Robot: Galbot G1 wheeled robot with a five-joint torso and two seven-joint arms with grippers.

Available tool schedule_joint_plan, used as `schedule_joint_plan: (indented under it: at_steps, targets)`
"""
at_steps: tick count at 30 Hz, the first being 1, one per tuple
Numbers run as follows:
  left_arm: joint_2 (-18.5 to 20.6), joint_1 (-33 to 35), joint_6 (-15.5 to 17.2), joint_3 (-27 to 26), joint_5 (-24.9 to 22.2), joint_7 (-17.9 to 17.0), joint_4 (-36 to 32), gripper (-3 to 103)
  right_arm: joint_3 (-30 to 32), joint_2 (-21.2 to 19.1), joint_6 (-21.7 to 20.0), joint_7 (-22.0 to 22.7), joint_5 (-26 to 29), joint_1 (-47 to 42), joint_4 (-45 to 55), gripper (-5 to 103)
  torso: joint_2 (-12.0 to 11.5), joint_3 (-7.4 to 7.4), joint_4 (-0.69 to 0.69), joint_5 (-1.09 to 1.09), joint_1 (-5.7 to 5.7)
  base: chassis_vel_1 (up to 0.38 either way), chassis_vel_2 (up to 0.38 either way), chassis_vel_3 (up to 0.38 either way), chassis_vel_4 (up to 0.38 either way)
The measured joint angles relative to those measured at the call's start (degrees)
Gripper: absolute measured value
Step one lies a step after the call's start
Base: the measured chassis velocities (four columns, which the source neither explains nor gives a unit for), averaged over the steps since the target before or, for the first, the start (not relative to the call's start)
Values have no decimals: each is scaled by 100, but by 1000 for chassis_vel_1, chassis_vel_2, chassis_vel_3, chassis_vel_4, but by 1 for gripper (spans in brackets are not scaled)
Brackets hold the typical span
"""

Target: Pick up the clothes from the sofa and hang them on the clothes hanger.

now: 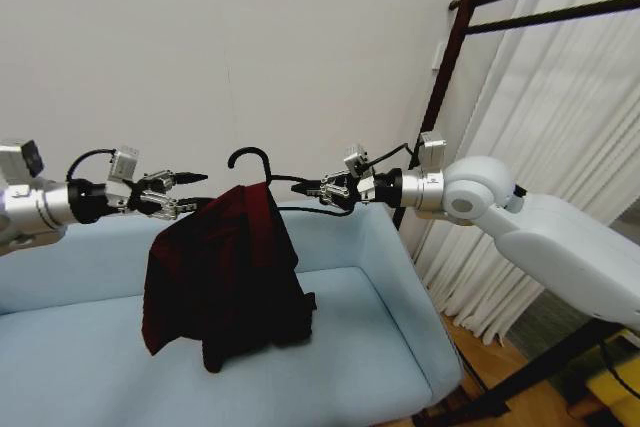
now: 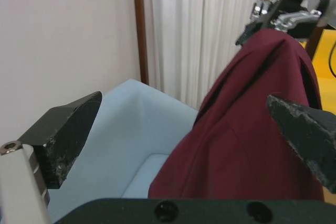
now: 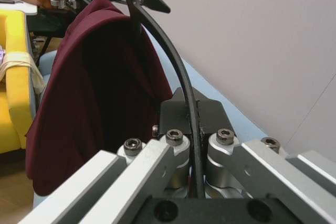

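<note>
So the dark red garment is being carried on a black hanger, right in the middle of the head view. It's being held up in the air in front of the light blue sofa, which is filling the lower half of the frame. The fabric is being draped over only the left shoulder of the hanger and is hanging down in loose folds, clear of the seat cushion as far as can be made out.

The hanger's arm is being pinched by the right gripper, coming in from the right of centre. In the right wrist view the thin black bar is being clamped tight between that gripper's fingers, lower centre of the frame.

The left gripper is being held at the left of centre, just beside the garment's shoulder, with its jaws spread wide. In the left wrist view the two black fingertips are being kept far apart at the frame's edges, nothing gripped, with the red cloth being seen past them on the right.

A dark brown clothes rack is being shown in the upper right of the head view, with white curtains behind it.
</note>
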Motion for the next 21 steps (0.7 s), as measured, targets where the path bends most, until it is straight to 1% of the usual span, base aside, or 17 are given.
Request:
schedule_joint_plan:
  at_steps: [1,4,11,15,16,17,18,19,20,21]
  targets:
    - [-18,-22,-9,-24,-78,-145,35,100,0,27,-9,17,-5,-8,-11,1,0,0,0,0,0,0,0,0,0]
    - [-47,-53,-12,-67,-168,-257,97,100,-11,64,-19,28,-22,-13,-29,1,0,0,0,0,0,0,0,0,0]
    - [-90,-170,-2,-178,-345,-262,364,100,-112,184,-21,50,-85,45,-133,1,0,0,1,0,0,0,0,0,0]
    - [-42,-168,15,-168,-338,-96,385,100,-151,201,5,45,-90,103,-171,1,0,0,0,0,0,0,0,0,0]
    - [-9,-152,37,-135,-294,31,403,100,-155,204,19,35,-79,129,-171,1,0,0,0,0,0,0,0,0,0]
    - [-9,-152,37,-135,-294,31,403,100,-155,204,19,35,-79,129,-171,1,0,0,0,0,0,0,0,0,0]
    - [33,-132,58,-99,-226,173,443,100,-158,202,26,7,-66,156,-169,1,0,0,-1,0,0,0,0,0,0]
    - [207,-40,62,-17,-30,646,577,100,-179,182,78,-111,-76,204,-214,1,0,0,0,-1,0,0,0,0,0]
    - [264,-15,60,-4,21,719,608,100,-179,178,92,-137,-83,204,-234,1,0,0,0,0,0,0,0,0,0]
    - [264,-15,60,-4,21,719,608,100,-179,178,92,-137,-83,204,-234,1,0,0,0,0,0,0,0,0,0]
